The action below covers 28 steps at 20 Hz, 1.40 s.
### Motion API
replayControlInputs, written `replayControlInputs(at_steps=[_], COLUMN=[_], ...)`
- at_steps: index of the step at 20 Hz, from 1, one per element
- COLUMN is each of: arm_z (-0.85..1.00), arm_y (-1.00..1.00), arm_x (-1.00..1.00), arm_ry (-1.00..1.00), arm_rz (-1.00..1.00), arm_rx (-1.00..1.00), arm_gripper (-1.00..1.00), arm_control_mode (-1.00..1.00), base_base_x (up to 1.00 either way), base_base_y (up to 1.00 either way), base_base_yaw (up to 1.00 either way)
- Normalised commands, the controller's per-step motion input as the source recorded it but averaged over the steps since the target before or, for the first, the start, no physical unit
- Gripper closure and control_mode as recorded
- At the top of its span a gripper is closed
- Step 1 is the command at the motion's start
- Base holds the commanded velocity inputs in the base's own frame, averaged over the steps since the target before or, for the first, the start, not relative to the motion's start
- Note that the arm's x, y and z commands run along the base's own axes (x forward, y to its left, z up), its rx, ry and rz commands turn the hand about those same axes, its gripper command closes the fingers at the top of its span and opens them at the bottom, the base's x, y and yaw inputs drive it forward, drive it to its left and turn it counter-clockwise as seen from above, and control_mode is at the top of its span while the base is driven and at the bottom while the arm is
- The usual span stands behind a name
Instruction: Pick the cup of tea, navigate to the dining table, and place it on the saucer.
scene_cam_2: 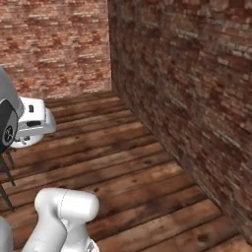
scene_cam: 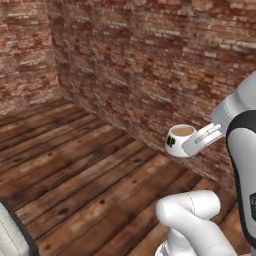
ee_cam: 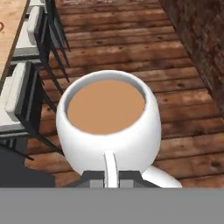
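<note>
The fingers [ee_cam: 111, 178] are closed on the handle of the cup of tea [ee_cam: 108, 124], which sits upright just ahead of them, above the wooden floor [ee_cam: 131, 48]. Farther off, up and left of the fingers, chairs [ee_cam: 26, 65] line the table [ee_cam: 8, 26] edge, so the carry likely heads that way.

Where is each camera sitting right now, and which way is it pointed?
Left base view: behind the arm's left, facing brick wall and plank floor; arm at right, gripper carrying the cup of tea.
Right base view: behind the arm's right, facing the same wall corner; arm at left.
Hand view: on the hand, looking down into the cup, chairs at left.
Shared: both base views show wall and floor; left base and hand views show the cup.
</note>
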Motion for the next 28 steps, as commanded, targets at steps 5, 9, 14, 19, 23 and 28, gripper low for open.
replayControlInputs(at_steps=[5, 9, 14, 19, 23, 28], arm_z=[0.00, 0.00, 0.00, 0.00, 0.00, 0.00], arm_y=[0.00, 0.00, 0.00, 0.00, 0.00, 0.00], arm_x=[0.00, 0.00, 0.00, 0.00, 0.00, 0.00], arm_ry=[0.00, 0.00, 0.00, 0.00, 0.00, 0.00], arm_rz=[0.00, 0.00, 0.00, 0.00, 0.00, 0.00], arm_rx=[0.00, 0.00, 0.00, 0.00, 0.00, 0.00], arm_gripper=[1.00, 1.00, 1.00, 1.00, 1.00, 1.00], arm_control_mode=[1.00, 1.00, 1.00, 1.00, 1.00, 1.00], base_base_x=[1.00, 1.00, 1.00, 1.00, 1.00, 1.00], base_base_y=[0.00, 0.00, 0.00, 0.00, 0.00, 0.00], base_base_yaw=[0.69, 0.65, 0.67, 0.67, 0.68, 0.75])
